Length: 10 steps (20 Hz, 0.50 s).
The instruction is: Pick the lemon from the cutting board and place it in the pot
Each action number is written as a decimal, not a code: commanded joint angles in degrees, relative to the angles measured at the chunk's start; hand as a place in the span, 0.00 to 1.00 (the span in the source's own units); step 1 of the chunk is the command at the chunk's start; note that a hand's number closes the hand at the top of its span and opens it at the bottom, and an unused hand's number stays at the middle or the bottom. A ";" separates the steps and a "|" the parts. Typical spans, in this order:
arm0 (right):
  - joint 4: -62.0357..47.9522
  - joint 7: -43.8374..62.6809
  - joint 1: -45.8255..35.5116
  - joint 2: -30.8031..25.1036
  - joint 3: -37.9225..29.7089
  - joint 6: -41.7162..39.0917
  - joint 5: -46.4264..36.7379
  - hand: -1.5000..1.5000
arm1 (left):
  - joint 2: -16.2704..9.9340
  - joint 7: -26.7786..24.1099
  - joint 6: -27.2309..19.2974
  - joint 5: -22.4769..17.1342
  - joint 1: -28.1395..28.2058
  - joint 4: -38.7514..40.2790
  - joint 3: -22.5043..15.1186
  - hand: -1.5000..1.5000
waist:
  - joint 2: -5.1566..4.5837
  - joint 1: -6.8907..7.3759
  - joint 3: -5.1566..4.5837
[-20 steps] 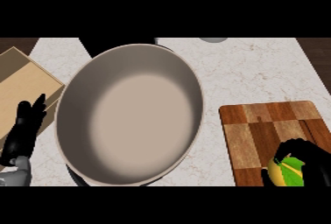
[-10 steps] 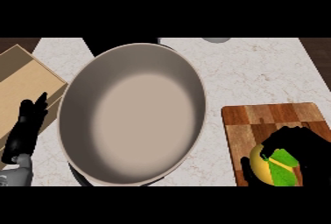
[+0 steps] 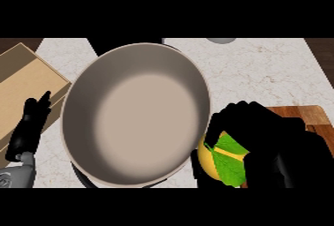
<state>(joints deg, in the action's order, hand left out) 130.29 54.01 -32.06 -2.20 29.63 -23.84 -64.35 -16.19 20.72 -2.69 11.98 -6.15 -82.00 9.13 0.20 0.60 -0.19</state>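
The lemon [image 3: 220, 160], yellow with a green leaf on it, is held in my right hand [image 3: 261, 132], whose fingers curl over and around it. Hand and lemon sit just right of the pot's rim, at the lower right. The pot [image 3: 137, 114] is a big grey oval vessel with a pale inside, filling the middle of the view. The wooden cutting board [image 3: 312, 115] shows only as a strip behind my right hand at the right edge. At the left edge, beside the pot, my left hand [image 3: 31, 123] rests open with fingers up.
A light wooden box or tray [image 3: 26, 84] lies at the far left, partly under my left hand. The white marbled counter [image 3: 261, 70] stretches behind the pot. A grey round object [image 3: 222, 40] peeks in at the top edge.
My right hand has carried the lemon left off the cutting board to the pot's right rim. The view has shifted, so the pot sits further right. The left hand stays put.
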 commanded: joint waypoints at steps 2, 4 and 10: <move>-11.45 12.36 -11.91 2.11 0.93 1.69 6.22 1.00 | -0.91 -1.35 1.48 -1.15 0.96 0.22 1.12 0.50 | -0.10 0.63 0.06; -15.92 12.40 -16.86 2.14 -2.88 2.70 10.08 1.00 | 0.95 0.65 0.46 -0.69 -1.26 1.01 0.01 0.50 | -0.17 0.48 0.08; -30.93 11.93 -20.72 2.17 -1.05 9.89 16.48 1.00 | -1.33 2.64 1.91 -0.59 -2.37 -0.45 0.71 0.50 | -0.27 0.92 0.13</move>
<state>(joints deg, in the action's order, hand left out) 107.56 60.22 -48.84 -0.53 29.22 -17.39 -52.65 -16.16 21.94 -2.13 11.96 -7.88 -81.53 9.24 0.00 1.26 -0.11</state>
